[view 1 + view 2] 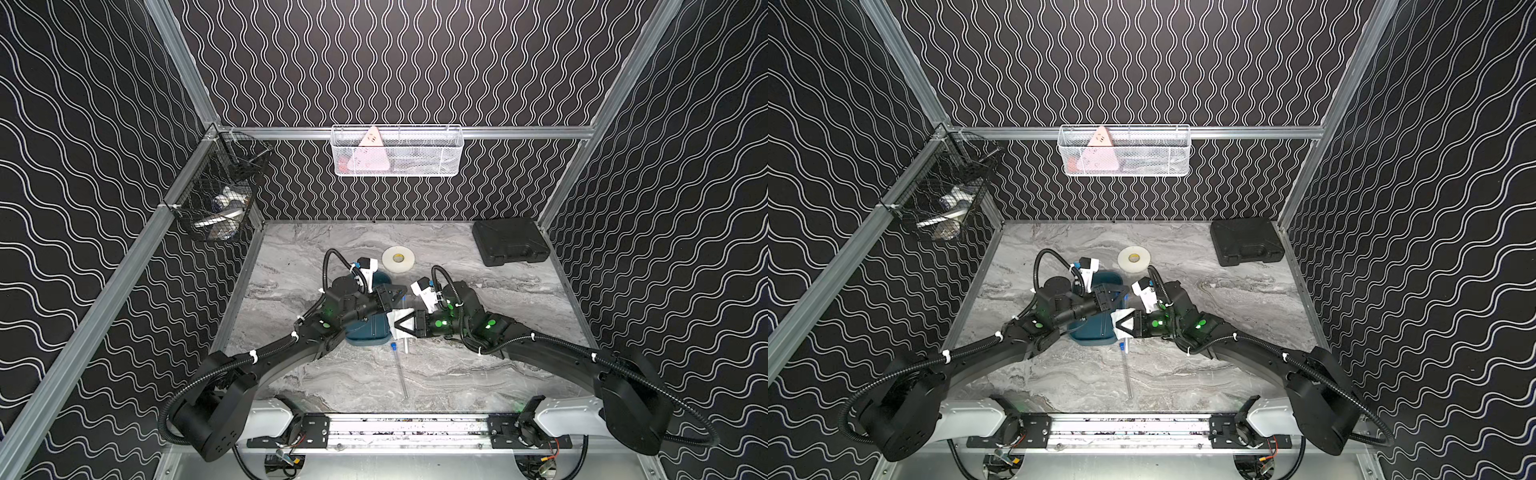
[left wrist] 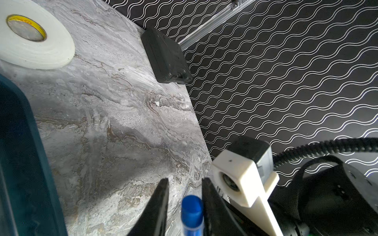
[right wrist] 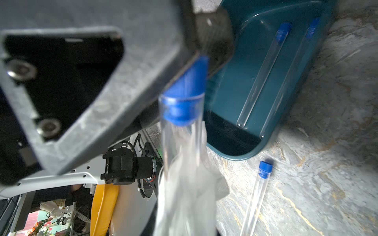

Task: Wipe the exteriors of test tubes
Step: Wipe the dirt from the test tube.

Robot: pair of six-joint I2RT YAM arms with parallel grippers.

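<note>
One test tube (image 3: pixel 184 98), clear with a blue cap (image 2: pixel 192 210), stands between my two grippers above the teal tray's right edge. My left gripper (image 2: pixel 185 179) is open around the cap, with a gap showing on one side. My right gripper (image 1: pixel 395 329) is shut on a white tissue (image 3: pixel 184 183) wrapped round the tube's lower part. The tube's end pokes out below that gripper. Two more test tubes (image 3: pixel 263 75) lie side by side in the tray (image 3: pixel 225 147). Another test tube (image 1: pixel 399 370) lies on the marble table in front of the tray.
A white tape roll (image 1: pixel 398 259) lies behind the tray. A black case (image 1: pixel 510 242) sits at the back right corner. A white mesh basket (image 1: pixel 397 151) hangs on the back wall and a black wire basket (image 1: pixel 220 199) on the left wall.
</note>
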